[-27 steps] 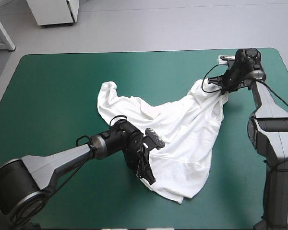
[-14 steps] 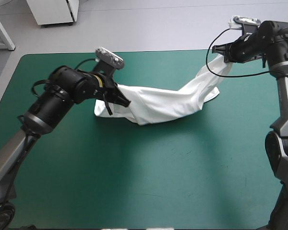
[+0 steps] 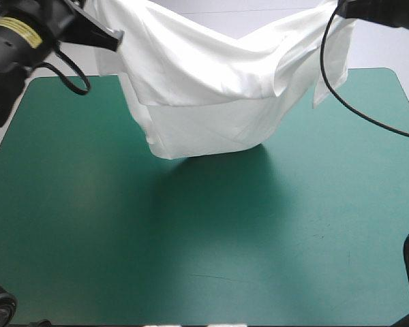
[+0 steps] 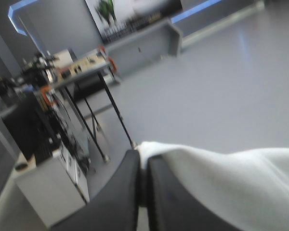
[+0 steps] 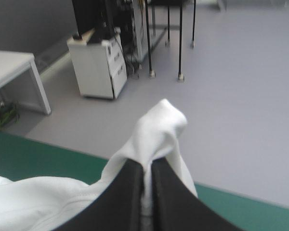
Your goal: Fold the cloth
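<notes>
T-shirt (image 3: 204, 88) is now hoisted off the table (image 3: 211, 245)
It's pinched tight by left gripper (image 4: 140, 161) and right gripper (image 5: 147, 168), so spreading is set up.

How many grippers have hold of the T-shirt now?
2. The left gripper is shut on the T-shirt's edge over the table's far left; the right gripper on a bunched fold over its far right.
</notes>
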